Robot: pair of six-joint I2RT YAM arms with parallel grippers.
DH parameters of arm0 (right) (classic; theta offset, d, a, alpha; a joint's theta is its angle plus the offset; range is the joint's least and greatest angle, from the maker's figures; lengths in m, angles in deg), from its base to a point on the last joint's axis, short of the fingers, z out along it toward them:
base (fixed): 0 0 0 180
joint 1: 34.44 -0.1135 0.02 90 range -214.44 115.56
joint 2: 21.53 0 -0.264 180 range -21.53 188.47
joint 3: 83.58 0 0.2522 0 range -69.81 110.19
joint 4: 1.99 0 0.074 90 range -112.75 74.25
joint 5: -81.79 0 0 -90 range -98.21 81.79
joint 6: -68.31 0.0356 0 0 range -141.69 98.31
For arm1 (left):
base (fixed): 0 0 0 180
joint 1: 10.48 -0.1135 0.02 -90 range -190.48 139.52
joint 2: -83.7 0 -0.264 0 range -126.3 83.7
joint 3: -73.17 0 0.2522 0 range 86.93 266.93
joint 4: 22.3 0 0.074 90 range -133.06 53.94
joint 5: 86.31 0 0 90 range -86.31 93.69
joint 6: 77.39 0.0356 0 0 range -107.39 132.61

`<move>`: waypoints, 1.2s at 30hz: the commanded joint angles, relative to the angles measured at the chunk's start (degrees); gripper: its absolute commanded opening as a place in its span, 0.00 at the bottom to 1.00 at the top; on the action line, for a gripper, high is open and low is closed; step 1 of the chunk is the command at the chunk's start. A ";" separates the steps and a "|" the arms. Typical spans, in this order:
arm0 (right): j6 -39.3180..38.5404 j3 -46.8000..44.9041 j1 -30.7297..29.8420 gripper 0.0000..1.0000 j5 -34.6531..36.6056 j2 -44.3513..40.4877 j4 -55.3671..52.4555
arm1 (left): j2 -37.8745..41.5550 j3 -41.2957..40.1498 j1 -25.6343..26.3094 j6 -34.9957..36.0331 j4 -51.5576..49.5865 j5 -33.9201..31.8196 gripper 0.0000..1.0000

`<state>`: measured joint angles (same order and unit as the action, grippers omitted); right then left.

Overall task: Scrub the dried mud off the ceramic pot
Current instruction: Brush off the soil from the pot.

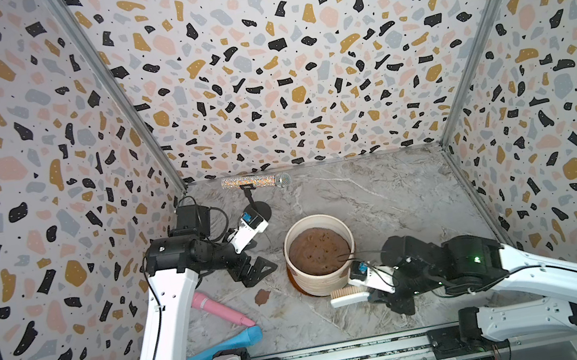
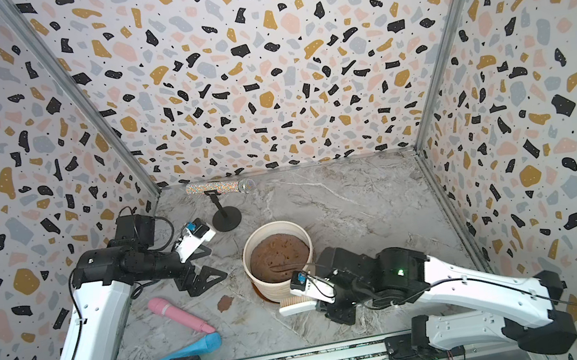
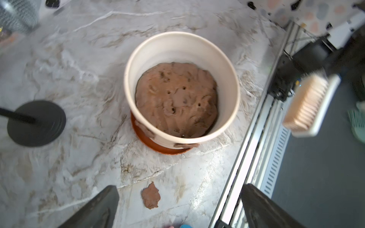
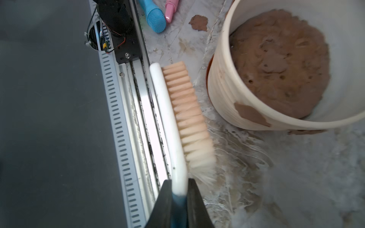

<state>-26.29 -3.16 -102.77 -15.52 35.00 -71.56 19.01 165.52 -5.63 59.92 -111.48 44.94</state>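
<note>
I'm looking at a cream-white ribbed ceramic pot [image 1: 316, 283] with a terracotta base, standing near the middle of the grey marble-patterned table [image 1: 379, 189] and holding a brown soil mound [image 1: 318, 249]. Matte reddish-brown dried mud [image 4: 250, 115] is clinging to the outer wall just under the rim, on the side turned toward the right arm. More patches are showing lower on the wall in the left wrist view [image 3: 145, 129]. One loose flake [image 1: 262, 296] is lying on the table at the pot's 8 o'clock.

The right gripper [image 4: 178, 187] is pinching one end of a white-backed scrubbing brush [image 4: 177, 118] with cream bristles, its fingers pressed tight on the back. The brush is hanging at the pot's 5 o'clock, its long axis running roughly 9 to 3 and its bristles facing 12, toward the wall. A strip of table is showing between bristles and pot, so they are close but apart. The rim patch is sitting across that gap, about opposite the middle of the bristle row.

The left gripper [image 1: 254, 270] is hovering at the pot's 9 o'clock, fingers spread wide, holding nothing and clear of the pot.

To my eye the right arm is the nearer one and the one with the tool. The coming move looks like a short push toward 12 to seat the bristles on the patch.
</note>
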 commanded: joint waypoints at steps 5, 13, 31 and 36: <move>-35.44 4.60 1.54 0.00 3.71 2.71 -14.97 | -3.02 3.98 8.45 17.79 -7.80 0.85 1.00; -44.07 10.17 12.96 0.00 -6.08 13.17 -14.55 | -2.16 -6.14 10.79 14.91 4.92 6.99 1.00; -43.39 11.49 27.10 0.00 -14.05 25.04 -8.48 | -0.68 -10.91 14.69 14.56 8.39 -2.45 1.00; -43.80 6.85 29.38 0.00 -13.92 20.01 -8.44 | -1.22 -10.53 15.68 14.61 8.47 -2.24 1.00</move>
<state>-70.18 5.49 -75.10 -31.46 58.89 -80.81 18.09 155.07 9.38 74.55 -103.54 42.60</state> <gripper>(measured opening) 0.120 0.998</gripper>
